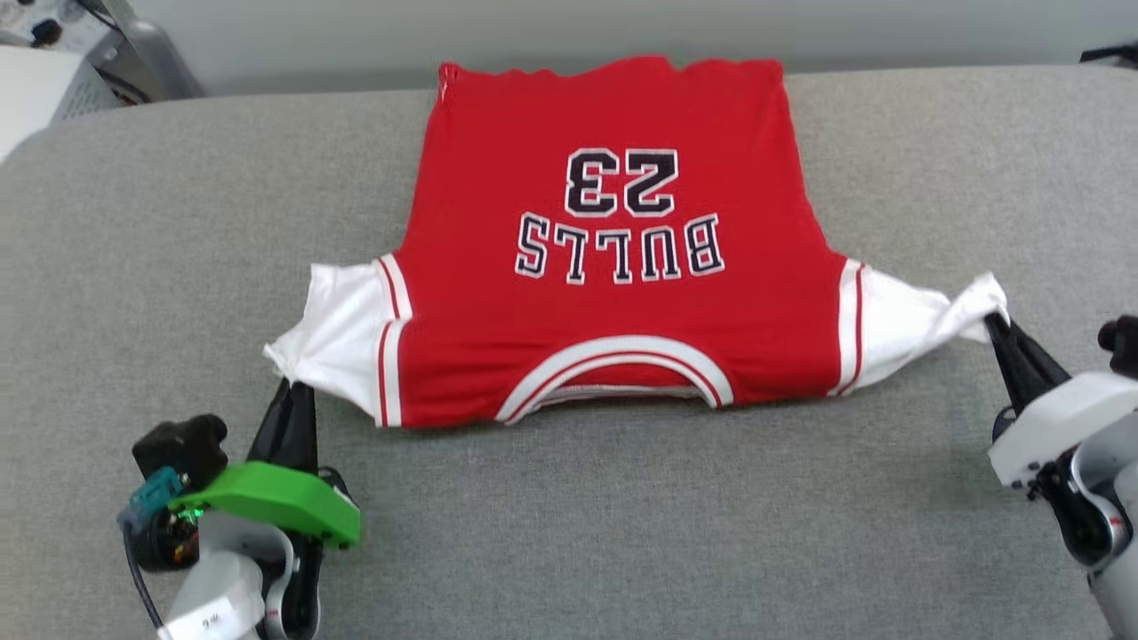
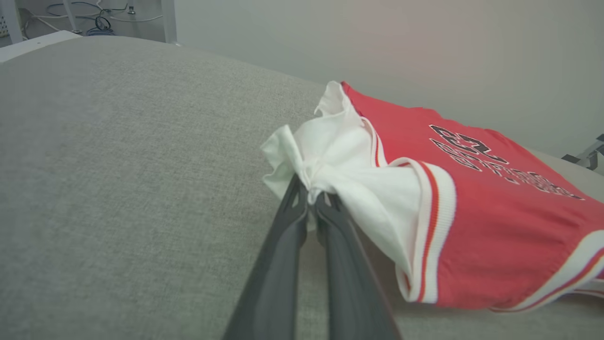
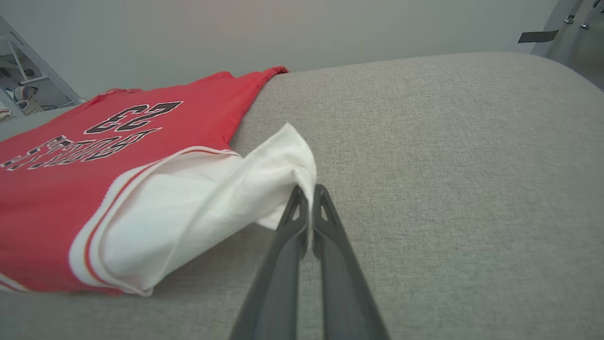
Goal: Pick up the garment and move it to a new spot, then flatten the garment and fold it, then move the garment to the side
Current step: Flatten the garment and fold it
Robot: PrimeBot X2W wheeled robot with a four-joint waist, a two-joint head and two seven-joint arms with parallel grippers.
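Note:
The garment (image 1: 613, 311), a red jersey T-shirt with white sleeves and a black "23" over lettering, lies spread across the grey cushioned surface (image 1: 622, 533), collar toward me. My left gripper (image 1: 286, 384) is shut on the tip of the white sleeve at the lower left; the pinched cloth (image 2: 309, 182) bunches at the fingertips in the left wrist view. My right gripper (image 1: 994, 322) is shut on the other white sleeve's tip (image 3: 302, 184) at the right. Both sleeves are pulled outward, and the garment's (image 3: 94, 156) near edge is lifted slightly off the surface.
The grey surface stretches wide around the shirt, with open room in front and to both sides. Its far edge runs under the shirt's hem (image 1: 613, 67). Equipment and cables (image 1: 80, 53) stand beyond the back left corner.

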